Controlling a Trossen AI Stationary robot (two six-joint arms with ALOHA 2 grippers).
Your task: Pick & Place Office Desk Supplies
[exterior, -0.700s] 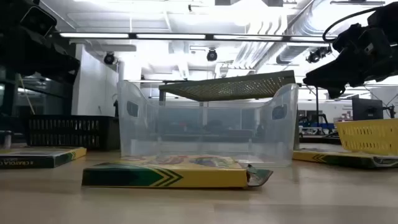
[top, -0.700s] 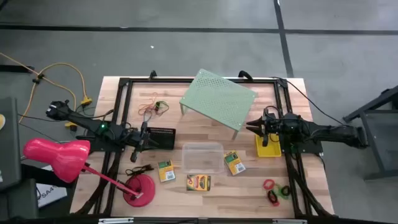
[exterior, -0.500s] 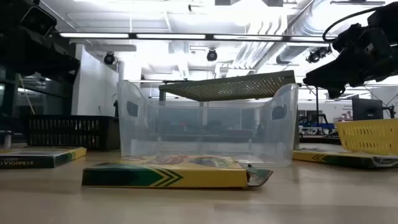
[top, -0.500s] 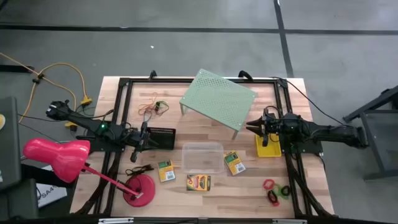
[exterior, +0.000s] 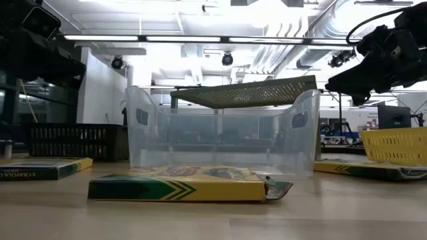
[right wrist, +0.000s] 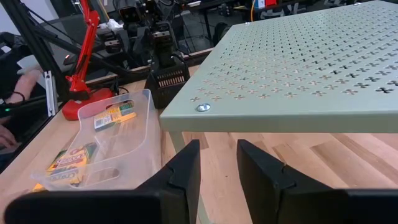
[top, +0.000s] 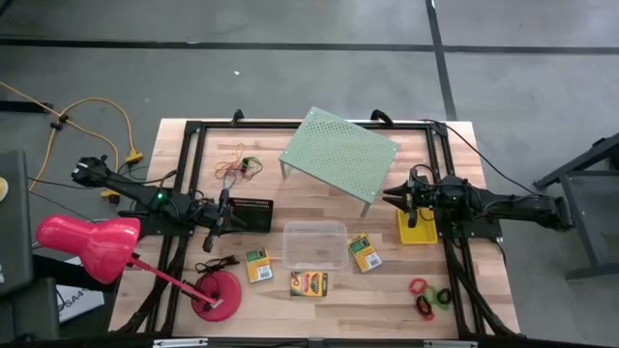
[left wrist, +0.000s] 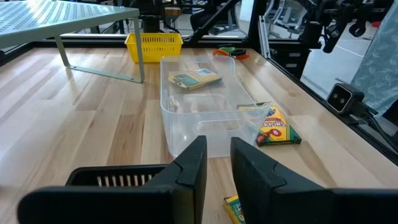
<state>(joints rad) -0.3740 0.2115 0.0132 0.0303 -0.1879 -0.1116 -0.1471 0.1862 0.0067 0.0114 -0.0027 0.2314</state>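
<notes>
Centrally, the clear tub sits on the bench, long axis running left to right, open side up, see-through with rounded corners; three green-and-yellow card boxes lie flat around it. Left pincer hovers over the black mesh tray, right pincer beside the yellow basket; both have fingers slightly parted, pinching nothing.

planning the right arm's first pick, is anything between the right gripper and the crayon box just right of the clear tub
Nothing visible blocks it. The right gripper hangs above the table beside the green shelf's corner, over bare wood. The crayon box lies flat on the table beside the clear tub, nothing on top of it. The yellow basket sits off to the side.
</notes>
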